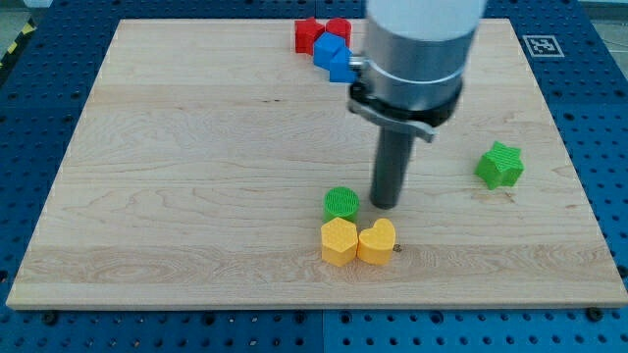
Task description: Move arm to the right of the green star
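Observation:
The green star (500, 165) lies on the wooden board near the view's right edge. My tip (385, 204) rests on the board well to the left of the star, just right of a green cylinder (341, 204). Below the tip sit a yellow hexagon block (339, 241) and a yellow heart (377, 241), side by side and touching.
At the view's top, a red star-like block (308, 34), a red cylinder (339, 29) and a blue block (334, 54) cluster together, partly behind the arm's grey body (417, 49). The board (177, 176) lies on a blue perforated table.

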`<control>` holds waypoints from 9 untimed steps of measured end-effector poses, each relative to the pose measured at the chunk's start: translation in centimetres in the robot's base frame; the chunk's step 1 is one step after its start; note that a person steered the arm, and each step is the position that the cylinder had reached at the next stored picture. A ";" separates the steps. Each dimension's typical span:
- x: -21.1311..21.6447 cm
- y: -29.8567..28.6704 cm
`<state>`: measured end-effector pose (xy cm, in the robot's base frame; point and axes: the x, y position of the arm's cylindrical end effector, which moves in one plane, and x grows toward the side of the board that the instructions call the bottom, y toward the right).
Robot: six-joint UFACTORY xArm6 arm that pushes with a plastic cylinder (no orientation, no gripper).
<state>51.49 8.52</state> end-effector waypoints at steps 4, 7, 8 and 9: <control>1.7 6.8; 4.2 8.8; 4.2 11.3; 4.2 13.4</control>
